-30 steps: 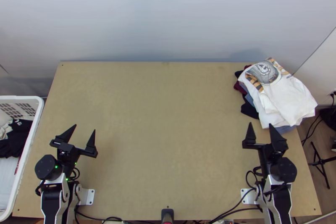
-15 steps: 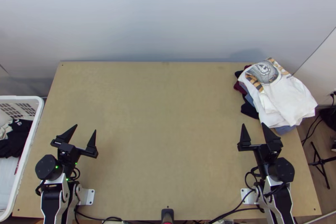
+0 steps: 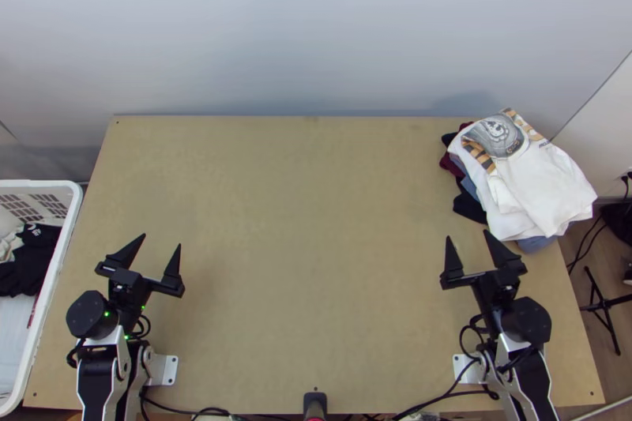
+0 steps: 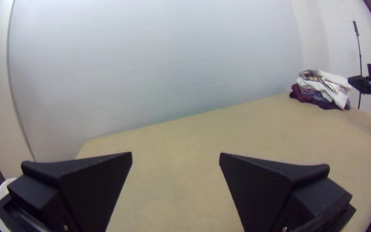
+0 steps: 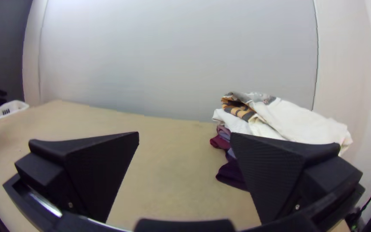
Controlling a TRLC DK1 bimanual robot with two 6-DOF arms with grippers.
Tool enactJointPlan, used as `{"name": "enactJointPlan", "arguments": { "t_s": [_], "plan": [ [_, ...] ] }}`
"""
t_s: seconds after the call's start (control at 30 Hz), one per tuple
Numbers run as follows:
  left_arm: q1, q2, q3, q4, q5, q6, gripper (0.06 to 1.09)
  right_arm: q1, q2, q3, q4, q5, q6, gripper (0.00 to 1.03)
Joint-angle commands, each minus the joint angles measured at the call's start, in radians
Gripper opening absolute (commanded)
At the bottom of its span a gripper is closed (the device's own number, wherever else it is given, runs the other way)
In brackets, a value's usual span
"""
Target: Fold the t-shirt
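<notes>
Hanging spread above the wooden table (image 3: 300, 263): left claw (image 3: 161, 241), right claw (image 3: 468, 235); pale wall (image 3: 316, 26) beyond.

Light wooden tabletop (image 3: 316, 263), pale wall (image 3: 316, 34) behind the tabletop, white slatted basket (image 3: 69, 223) left of the tabletop, black stand (image 3: 603, 305) on the brown floor (image 3: 620, 279) right of the tabletop

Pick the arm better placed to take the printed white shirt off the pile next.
Right, most likely: the right gripper is open and close to the pile of clothes. The left gripper, also open, is across the table, nearer the white basket.
</notes>
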Motion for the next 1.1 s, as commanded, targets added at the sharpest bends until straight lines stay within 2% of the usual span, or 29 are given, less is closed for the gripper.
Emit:
{"name": "enactJointPlan", "arguments": {
  "t_s": [0.0,0.2,0.43,0.53,0.7,0.83,0.97,1.07],
  "plan": [
    [0.005,0.005,0.000,0.003,0.001,0.024,1.05,0.021,0.001,0.018,0.025,0.004,-0.186,0.97],
    [0.011,0.060,0.040,0.005,-0.001,0.041,1.05,0.033,0.039,0.044,0.010,0.002,-0.156,0.97],
    [0.103,0.328,0.187,-0.015,-0.022,0.049,1.05,0.035,0.481,0.233,0.014,-0.034,-0.131,0.99],
    [0.208,0.454,0.312,-0.101,-0.025,0.055,1.05,0.039,0.618,0.353,-0.070,-0.050,-0.119,0.99],
    [0.396,0.586,0.497,-0.224,-0.016,0.128,1.05,0.038,0.742,0.551,-0.249,-0.050,-0.084,0.99],
    [0.531,0.730,0.598,-0.305,-0.007,0.230,1.05,0.055,0.829,0.693,-0.388,-0.051,-0.070,0.99],
    [0.708,0.941,0.698,-0.395,0.053,0.328,1.05,0.088,0.929,0.817,-0.524,-0.067,-0.071,0.99],
    [0.801,1.102,0.773,-0.458,0.053,0.414,1.05,0.085,0.996,0.908,-0.602,-0.079,-0.071,0.99]
  ]
}}
